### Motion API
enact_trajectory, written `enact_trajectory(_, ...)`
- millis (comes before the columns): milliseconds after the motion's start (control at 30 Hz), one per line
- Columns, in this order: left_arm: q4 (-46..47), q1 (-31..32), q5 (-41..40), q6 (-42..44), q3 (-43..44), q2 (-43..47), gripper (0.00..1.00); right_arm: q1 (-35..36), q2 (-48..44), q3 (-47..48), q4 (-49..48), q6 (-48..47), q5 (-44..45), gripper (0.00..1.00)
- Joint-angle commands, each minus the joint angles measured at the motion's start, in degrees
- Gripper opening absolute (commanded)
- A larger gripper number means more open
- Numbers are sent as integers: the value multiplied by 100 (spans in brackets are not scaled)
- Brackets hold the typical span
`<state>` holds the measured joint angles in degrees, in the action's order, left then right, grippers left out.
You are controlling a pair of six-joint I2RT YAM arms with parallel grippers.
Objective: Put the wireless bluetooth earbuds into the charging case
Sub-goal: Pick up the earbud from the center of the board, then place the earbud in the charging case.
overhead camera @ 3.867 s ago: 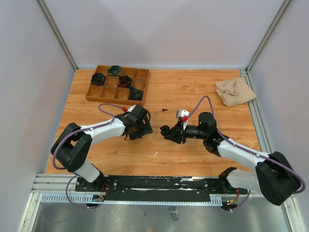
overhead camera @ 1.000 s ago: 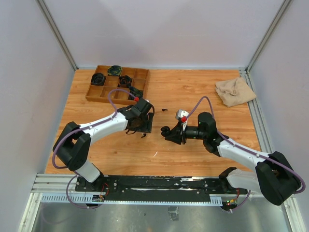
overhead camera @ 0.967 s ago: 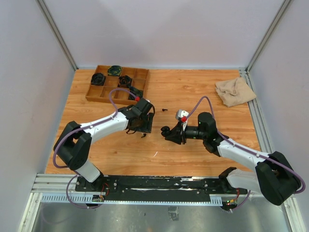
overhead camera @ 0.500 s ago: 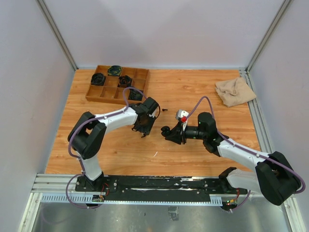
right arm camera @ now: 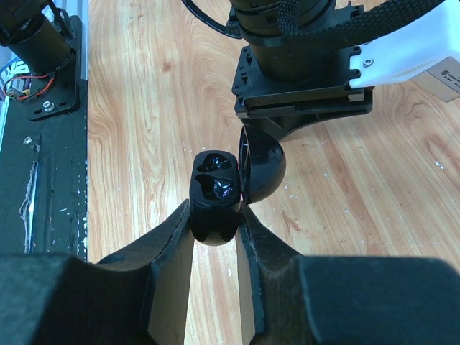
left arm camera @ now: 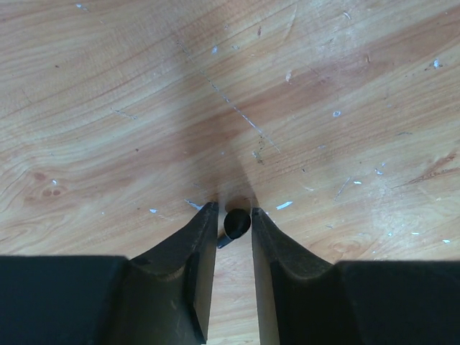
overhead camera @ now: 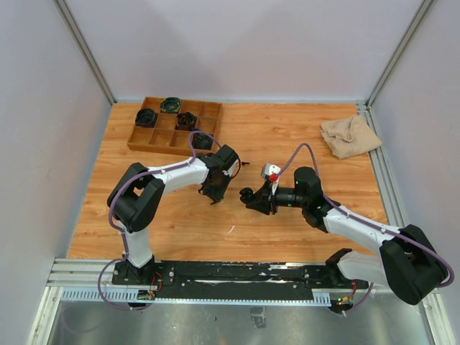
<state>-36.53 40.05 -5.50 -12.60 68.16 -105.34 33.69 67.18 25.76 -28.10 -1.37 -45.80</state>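
A round black plastic charging case (right arm camera: 214, 183), its lid swung open and two recesses showing, is held clamped between the fingers of the right gripper (right arm camera: 215, 219). Just to the left of that case in the overhead view, a tiny black bean-shaped earbud (left arm camera: 237, 223) lies on the wooden tabletop (overhead camera: 287, 136) between the fingertips of the left gripper (left arm camera: 233, 210) — the fingers are set narrowly apart around it, and whether it is actually pinched cannot be told.

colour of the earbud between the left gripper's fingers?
The earbud is black; it shows best in the left wrist view.
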Motion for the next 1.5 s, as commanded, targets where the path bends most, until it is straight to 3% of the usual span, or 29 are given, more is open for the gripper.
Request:
enact_trajectory(0,-65,55,106,41,22,-70,29,-43,23,140,12,-74,1,6)
enact_trajectory(267,-64,55,62,-101,-57,58,18,-45,24,140,15,-74,2,6)
enact_trajectory(633,361,55,67,-566,-247,1223,15,-44,-92,46,-191,7,42,5)
enact_trajectory(1067,2083,64,788,-951,-1345,3439,14,-42,-301,-175,-608,151,250,5)
enact_trajectory(1467,3938,149,1863,-1353,-2386,4738,14,-39,-475,-558,-1487,307,298,5)
